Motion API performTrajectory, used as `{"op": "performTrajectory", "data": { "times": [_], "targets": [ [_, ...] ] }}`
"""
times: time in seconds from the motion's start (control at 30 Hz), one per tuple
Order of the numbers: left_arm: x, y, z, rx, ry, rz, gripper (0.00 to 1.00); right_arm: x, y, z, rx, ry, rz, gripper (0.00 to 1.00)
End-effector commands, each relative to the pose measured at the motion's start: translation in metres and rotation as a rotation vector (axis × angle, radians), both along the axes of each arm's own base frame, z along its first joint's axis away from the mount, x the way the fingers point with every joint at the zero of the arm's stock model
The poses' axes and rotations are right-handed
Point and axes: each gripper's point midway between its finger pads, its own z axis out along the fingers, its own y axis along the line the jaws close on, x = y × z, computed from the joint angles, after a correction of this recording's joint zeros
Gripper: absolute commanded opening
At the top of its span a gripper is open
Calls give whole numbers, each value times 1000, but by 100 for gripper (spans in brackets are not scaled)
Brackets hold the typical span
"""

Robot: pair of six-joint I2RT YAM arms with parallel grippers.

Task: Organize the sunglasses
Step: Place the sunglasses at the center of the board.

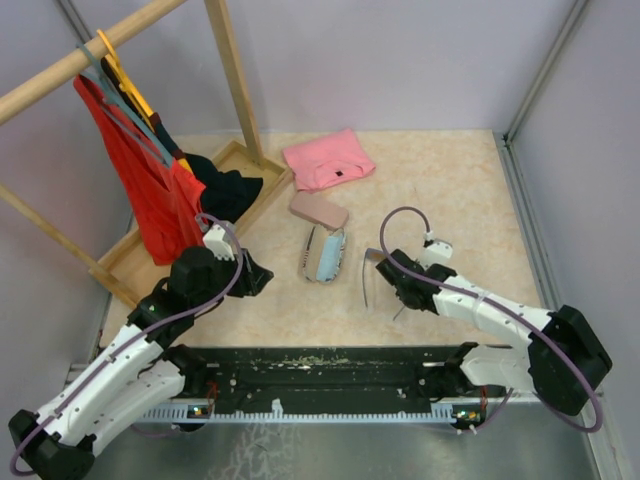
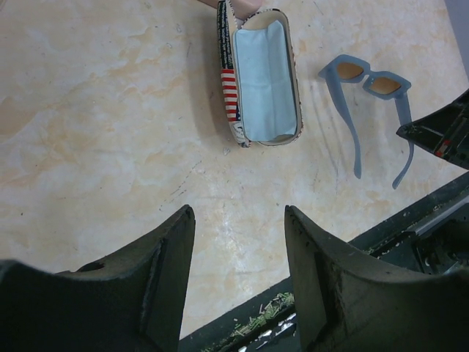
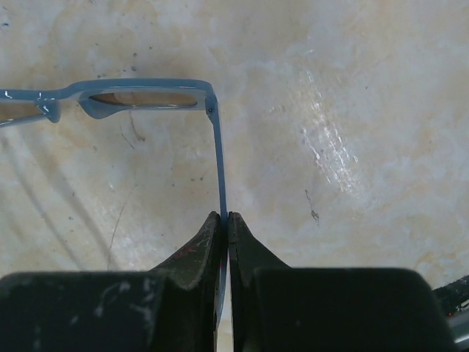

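The job looks barely begun. The grey-blue sunglasses lie on the table with both temples spread. They sit in the upper right of the left wrist view, just beside the flag-patterned case but not touching it. That case lies open at the top centre of the same view, with a light blue cloth lining its inside and no glasses in it. A pink case rests closed just above it in the overhead view, and no second pair of glasses can be made out in any view. By my reading, what remains for this pair is to fold the temples, set the pair into the open case and close the lid. The right gripper has its fingers pinched tight on one thin temple. In its wrist view the temple runs straight up from the fingertips to the hinge, and the front frame stretches away to the upper left. The right arm reaches in from the lower right of the overhead view, bent at the elbow, with its wrist low over the table to the right of the open case. The left gripper holds nothing; its fingers stand moderately apart above bare tabletop, aimed toward the case from the lower left. The left arm is folded back, and its wrist sits left of the case and well clear of it.
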Motion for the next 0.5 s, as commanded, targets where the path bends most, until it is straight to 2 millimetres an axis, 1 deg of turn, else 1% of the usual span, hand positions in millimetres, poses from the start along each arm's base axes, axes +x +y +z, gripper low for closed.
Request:
{"op": "performTrajectory", "data": {
  "times": [0.0,0.07,0.17,0.23,0.37,0.47],
  "targets": [
    [-1,3,11,6,-24,-6,58,8,6,-4,33,-51,-65,6],
    [-1,2,11,5,-20,-8,58,9,8,-5,31,-48,-64,10],
    [0,2,10,9,-17,-6,58,9,9,-6,37,-48,-64,21],
    [0,2,9,11,-16,-5,58,8,10,-5,41,-46,-59,27],
    [0,3,8,15,-14,-3,58,4,11,-4,48,-29,-35,31],
    [1,4,9,17,-15,1,59,1,10,8,50,-31,8,32]
  ]
}}
